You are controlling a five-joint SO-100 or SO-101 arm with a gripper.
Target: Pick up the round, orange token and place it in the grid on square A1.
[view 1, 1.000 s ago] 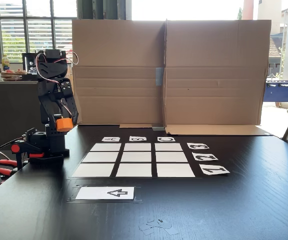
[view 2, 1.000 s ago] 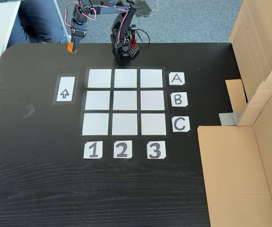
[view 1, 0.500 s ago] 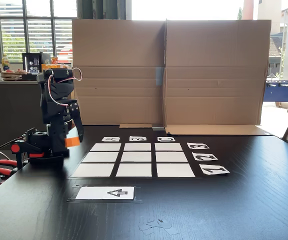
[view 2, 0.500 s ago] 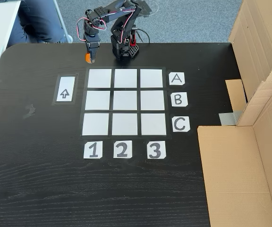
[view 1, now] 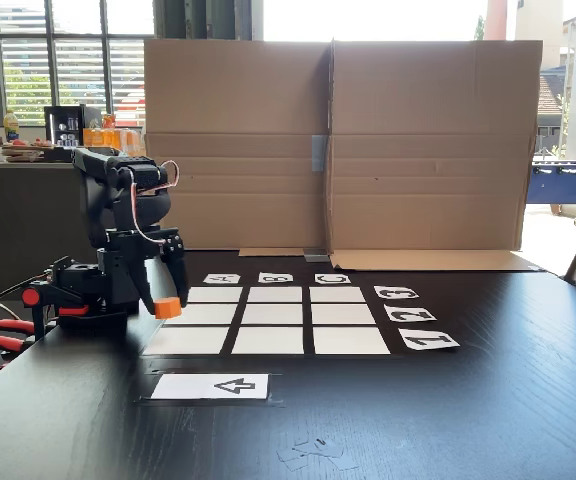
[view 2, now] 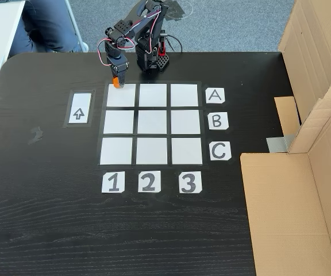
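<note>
Orange plastic, the token [view 1: 168, 308] sits pinched between the fingers of the gripper [view 2: 116, 83], carried low so it can be set down rather than dropped. In a fixed view from above, it hangs at the outer top corner of square A1 [view 2: 122, 96], the corner cell of the grid [view 2: 152, 123] in row A and column 1. The arm leans out from its base [view 2: 152, 60] just beyond that row. My judgement: a short reach inward would centre it before release.
</note>
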